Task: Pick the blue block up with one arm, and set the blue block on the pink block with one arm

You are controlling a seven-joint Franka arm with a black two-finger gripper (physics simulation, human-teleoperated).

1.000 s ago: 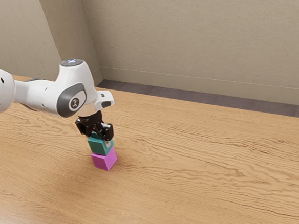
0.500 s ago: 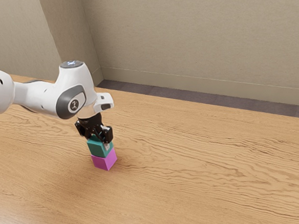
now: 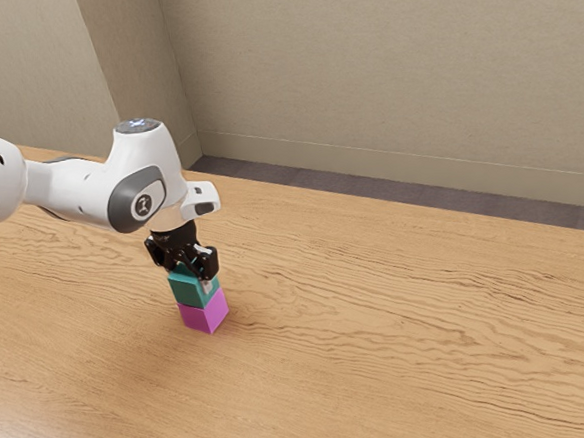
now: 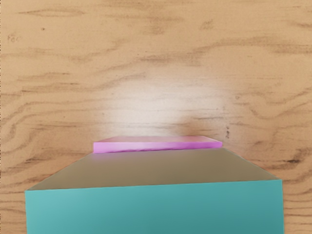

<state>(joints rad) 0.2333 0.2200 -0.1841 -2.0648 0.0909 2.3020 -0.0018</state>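
The fingers apparently pinch the level blue block, squared atop the pink block.

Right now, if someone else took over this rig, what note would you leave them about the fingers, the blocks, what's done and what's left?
The gripper: fingers shut on the blue block, holding its upper part from two sides.
Blocks: the blue block (it renders teal) is directly on top of the pink block, which stands on the table. No gap shows between them.
Done: pick-up, carry and lowering onto the pink block.
Left: open the fingers, lift straight up, and check that the stack stands.
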